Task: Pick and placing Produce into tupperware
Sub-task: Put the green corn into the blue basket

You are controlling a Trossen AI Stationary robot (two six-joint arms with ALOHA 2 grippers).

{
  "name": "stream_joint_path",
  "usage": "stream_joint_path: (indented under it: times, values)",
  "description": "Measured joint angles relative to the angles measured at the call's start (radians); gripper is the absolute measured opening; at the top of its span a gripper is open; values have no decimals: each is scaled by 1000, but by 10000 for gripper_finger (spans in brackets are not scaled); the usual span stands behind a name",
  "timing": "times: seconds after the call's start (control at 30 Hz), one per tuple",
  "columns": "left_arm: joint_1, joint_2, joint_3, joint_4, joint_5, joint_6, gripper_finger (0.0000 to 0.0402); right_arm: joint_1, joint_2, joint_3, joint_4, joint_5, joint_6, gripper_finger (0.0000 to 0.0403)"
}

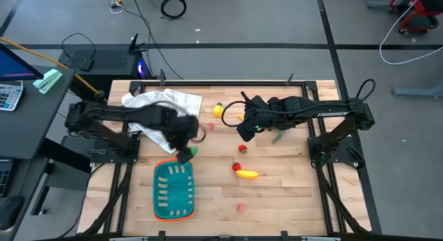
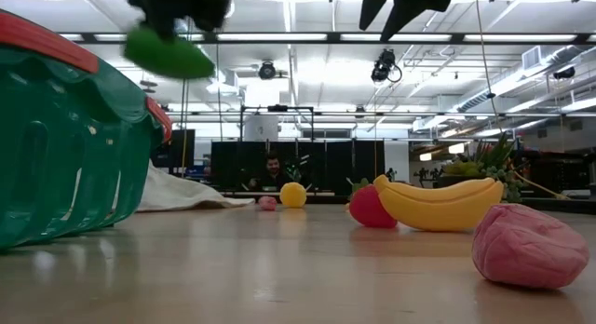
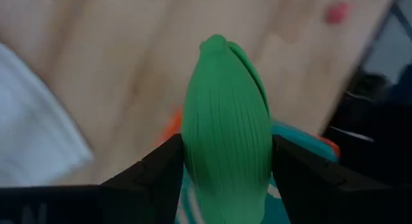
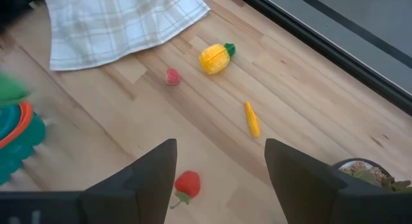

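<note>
One ribbed green vegetable [image 3: 225,134] clamped in left gripper [image 3: 222,161].

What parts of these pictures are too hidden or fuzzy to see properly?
- Green vegetable: in the high view the left gripper covers nearly all of it.
- Tupperware: cut off by the low view's left edge and at the edge of the right wrist view.
- Potted plant: cut off at the right wrist view's corner.
- Right gripper: the low view shows only dark tips at the top edge.
- Cloth: blurred white patch in the left wrist view.
</note>
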Motion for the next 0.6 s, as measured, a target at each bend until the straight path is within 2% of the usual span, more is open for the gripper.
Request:
stream_joint_path:
  times: [0.17, 0.33, 0.47, 0.6]
  values:
    - [-175, -41, 1, 6, -27, -142, 210, 0, 0, 0, 7, 2, -6, 245]
    - [-312, -30, -24, -28, -113, -131, 227, 0, 0, 0, 15, 5, -8, 245]
    - [-363, -27, -113, -14, -145, -189, 226, 0, 0, 0, 15, 17, -8, 245]
    - [-377, -24, -244, 75, -154, -233, 218, 0, 0, 0, 16, 18, -8, 246]
